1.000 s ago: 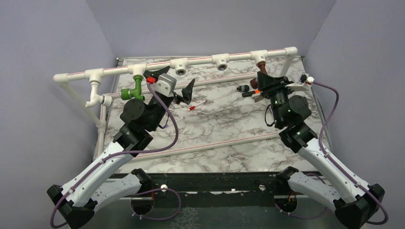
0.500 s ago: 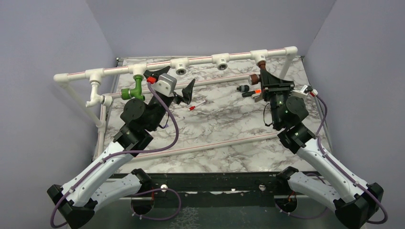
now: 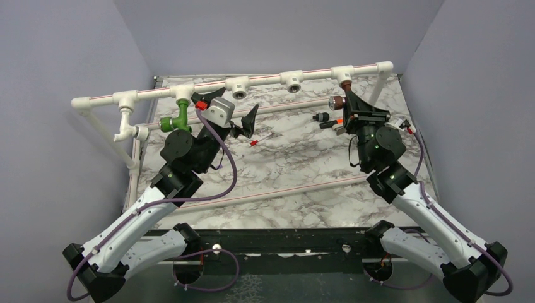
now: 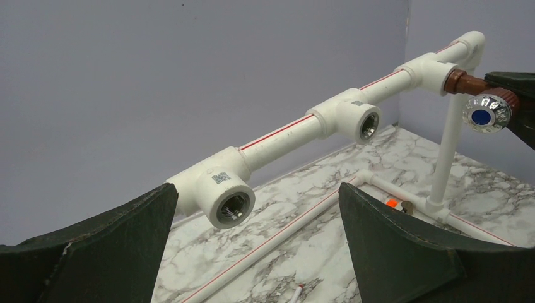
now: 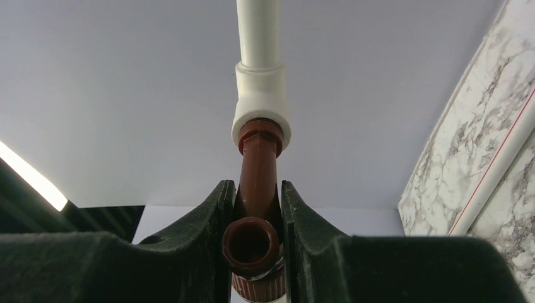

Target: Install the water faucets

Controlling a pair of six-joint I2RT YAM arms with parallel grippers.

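The reddish-brown faucet (image 3: 341,90) hangs with its stem in the right white T-fitting (image 3: 342,74) of the pipe frame. My right gripper (image 3: 351,106) is shut on its body, seen from below in the right wrist view (image 5: 257,169), with its round spout mouth between my fingers (image 5: 208,218). Its clear knob with a blue centre shows in the left wrist view (image 4: 485,113). The green faucet (image 3: 176,118) hangs from the second T-fitting (image 3: 183,91) from the left. My left gripper (image 3: 230,115) is open and empty to its right, wide apart in its wrist view (image 4: 258,252).
Two open threaded T-fittings (image 3: 238,88) (image 3: 292,81) sit on the top pipe, also in the left wrist view (image 4: 227,197) (image 4: 358,118). A small black piece with an orange tip (image 3: 329,120) and a thin red-tipped stick (image 3: 256,142) lie on the marble table (image 3: 296,164). Purple walls stand close around.
My right wrist has rolled while shut on the reddish-brown faucet, turning it in its fitting; its knob has swung to the left. The left arm has not moved.
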